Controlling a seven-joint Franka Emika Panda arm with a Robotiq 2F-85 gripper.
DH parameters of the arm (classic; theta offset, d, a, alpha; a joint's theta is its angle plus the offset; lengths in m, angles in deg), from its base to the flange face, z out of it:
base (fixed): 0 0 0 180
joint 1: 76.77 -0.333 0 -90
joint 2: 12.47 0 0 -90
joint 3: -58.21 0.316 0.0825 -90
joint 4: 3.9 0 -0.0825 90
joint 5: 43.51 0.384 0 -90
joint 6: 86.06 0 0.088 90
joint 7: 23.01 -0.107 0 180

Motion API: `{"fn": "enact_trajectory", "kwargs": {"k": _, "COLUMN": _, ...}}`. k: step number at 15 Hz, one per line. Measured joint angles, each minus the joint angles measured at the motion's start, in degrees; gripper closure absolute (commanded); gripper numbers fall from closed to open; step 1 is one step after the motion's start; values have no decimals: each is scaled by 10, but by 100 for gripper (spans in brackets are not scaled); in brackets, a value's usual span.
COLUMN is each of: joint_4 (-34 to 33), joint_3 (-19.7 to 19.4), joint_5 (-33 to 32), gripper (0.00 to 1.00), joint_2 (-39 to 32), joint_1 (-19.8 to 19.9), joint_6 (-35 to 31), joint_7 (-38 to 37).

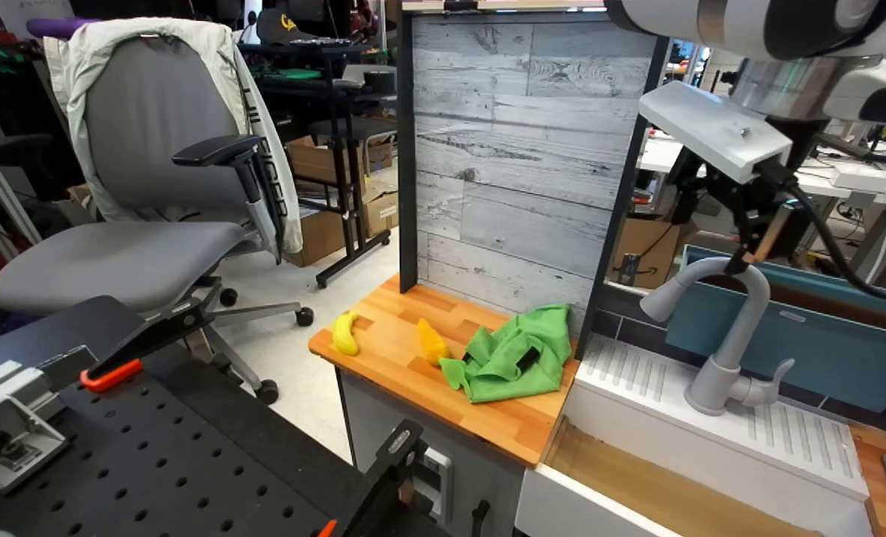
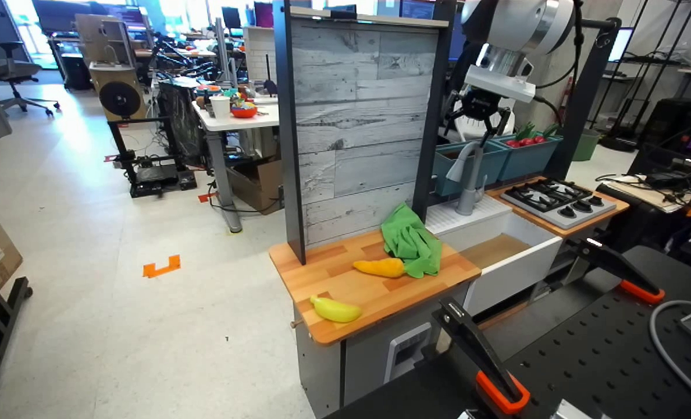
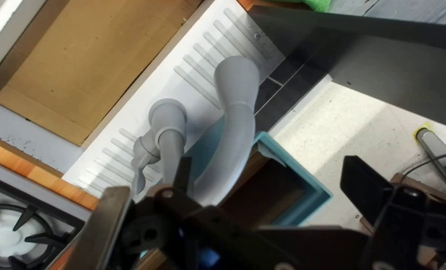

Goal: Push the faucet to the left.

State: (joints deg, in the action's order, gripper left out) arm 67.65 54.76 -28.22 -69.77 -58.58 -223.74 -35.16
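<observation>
Holds nothing in the gripper; shows both fingers spread wide in the wrist view. Has one fingertip at the very top of the faucet in both exterior views; cannot tell touching from just above. Find the faucet upright on the white ribbed ledge behind the sink, with spout turned toward the plank panel, over ledge rather than basin.

To push well, first make sure of firm side contact, probably lower, to avoid skating over the curve. Press nearer the spout's end for better turning leverage; follow a rounded path about the base, without bearing down. Perhaps calls for only a short sweep, taking panelward as left. Mind the free finger, seemingly near the panel's dark frame.

Points steeply downward at the wrist, slightly tilted; shows the arm down at the faucet's top, near the teal planter.
</observation>
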Motion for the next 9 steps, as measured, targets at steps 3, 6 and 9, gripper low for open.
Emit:
{"fn": "enact_trajectory", "kwargs": {"k": 3, "joint_4": 40, "joint_3": 0, "joint_5": 1, "gripper": 0, "joint_2": 34, "joint_1": 20, "joint_6": -11, "joint_7": 29}}
{"fn": "enact_trajectory", "kwargs": {"k": 6, "joint_4": 83, "joint_3": 1, "joint_5": 1, "gripper": 0, "joint_2": 74, "joint_1": 35, "joint_6": -10, "joint_7": 62}}
{"fn": "enact_trajectory", "kwargs": {"k": 9, "joint_4": 112, "joint_3": 4, "joint_5": 1, "gripper": 0, "joint_2": 98, "joint_1": 40, "joint_6": -10, "joint_7": 77}}
